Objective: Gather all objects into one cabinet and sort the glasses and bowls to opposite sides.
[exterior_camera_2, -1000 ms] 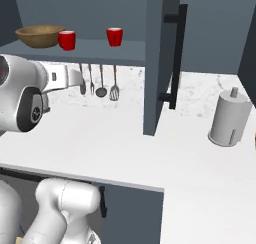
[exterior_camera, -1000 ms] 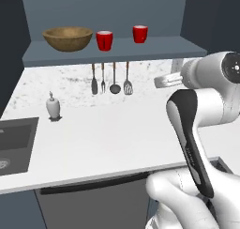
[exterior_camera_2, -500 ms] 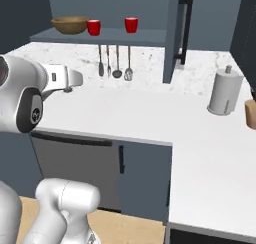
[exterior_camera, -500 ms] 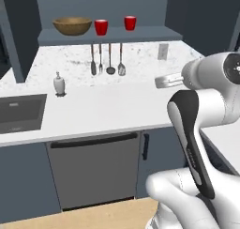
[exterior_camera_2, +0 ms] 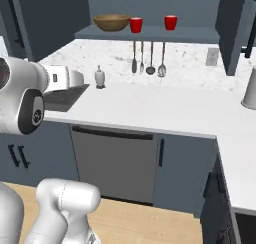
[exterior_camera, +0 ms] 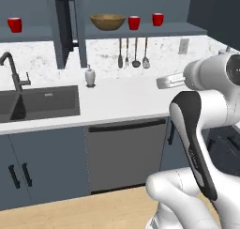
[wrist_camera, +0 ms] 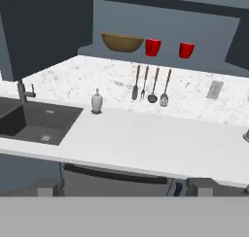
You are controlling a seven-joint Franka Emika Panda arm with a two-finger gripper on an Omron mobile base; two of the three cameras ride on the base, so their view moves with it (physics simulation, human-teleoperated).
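Claw (wrist_camera: pixel 124 190) spread, empty, well back from the white bench (wrist_camera: pixel 146 143); wide brown wooden bowl (wrist_camera: pixel 122 42) w/ two small red cups (wrist_camera: pixel 153 47) on the shelf far ahead, third red cup (exterior_camera: pixel 14 24) off left in the other cabinet, so approach it square, grip mid-wall.

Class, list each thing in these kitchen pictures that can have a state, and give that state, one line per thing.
wooden bowl: upright on the cabinet shelf
two red cups: upright, right of the bowl, apart
third red cup: upright, in the left recess
soap dispenser: standing on the counter
gripper: open, holding nothing
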